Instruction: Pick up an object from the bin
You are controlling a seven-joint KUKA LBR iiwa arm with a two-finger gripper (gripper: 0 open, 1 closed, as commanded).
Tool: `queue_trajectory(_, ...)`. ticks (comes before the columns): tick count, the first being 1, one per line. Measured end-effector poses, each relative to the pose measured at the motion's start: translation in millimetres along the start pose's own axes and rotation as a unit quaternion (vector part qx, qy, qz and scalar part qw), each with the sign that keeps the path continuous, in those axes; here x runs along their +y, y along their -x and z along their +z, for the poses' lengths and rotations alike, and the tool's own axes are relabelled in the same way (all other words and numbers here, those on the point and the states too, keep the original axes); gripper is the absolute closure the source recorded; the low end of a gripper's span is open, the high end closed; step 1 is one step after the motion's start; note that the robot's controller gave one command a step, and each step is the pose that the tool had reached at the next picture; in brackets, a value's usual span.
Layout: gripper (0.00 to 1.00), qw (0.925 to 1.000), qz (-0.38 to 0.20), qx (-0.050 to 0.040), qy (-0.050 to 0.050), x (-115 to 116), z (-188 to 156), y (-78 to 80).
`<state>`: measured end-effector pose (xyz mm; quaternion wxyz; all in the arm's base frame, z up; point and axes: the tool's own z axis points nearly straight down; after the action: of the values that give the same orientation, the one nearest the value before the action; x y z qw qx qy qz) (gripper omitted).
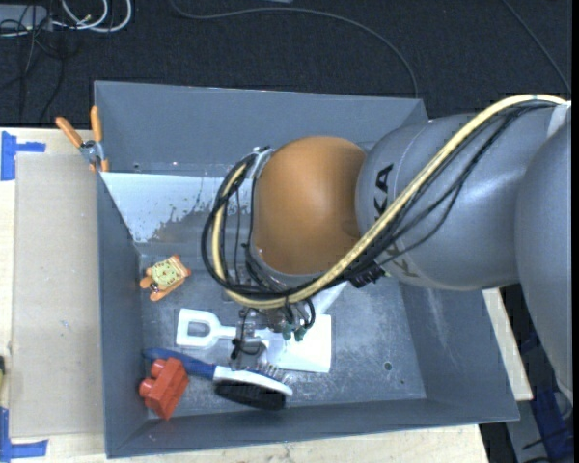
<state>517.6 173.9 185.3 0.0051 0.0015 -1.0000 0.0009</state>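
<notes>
Tool low in the bin, lower centre of the frame.
Spread or pressed together: I cannot tell. It stands at the handle end of the white scoop, with the black brush just below. Best to centre on the handle, clear of the brush.

Lighting: moderate and diffuse, falling from above; grey bin evenly lit across its floor, brightest in a pale wedge on its slanted rear-left wall. Highlights: one soft, broad sheen on the upper face of the orange cover, a duller one along the grey arm. Shadows: soft-edged, gathered beneath the cover and around the pincer, darkening the bin floor there; black backdrop beyond the far rim dim, yielding little detail.
</notes>
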Motion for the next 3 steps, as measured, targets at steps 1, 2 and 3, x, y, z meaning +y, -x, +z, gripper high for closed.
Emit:
queue_trajectory(1,0.0,1.0,0.002,-0.0039,0.001,-1,-4,1.9)
queue_trajectory(2,0.0,0.9997,-0.026,-0.004,0.001,-31,60,27.9)
queue_trajectory(3,0.0,0.9991,-0.043,-0.0048,0.0,-46,116,44.4)
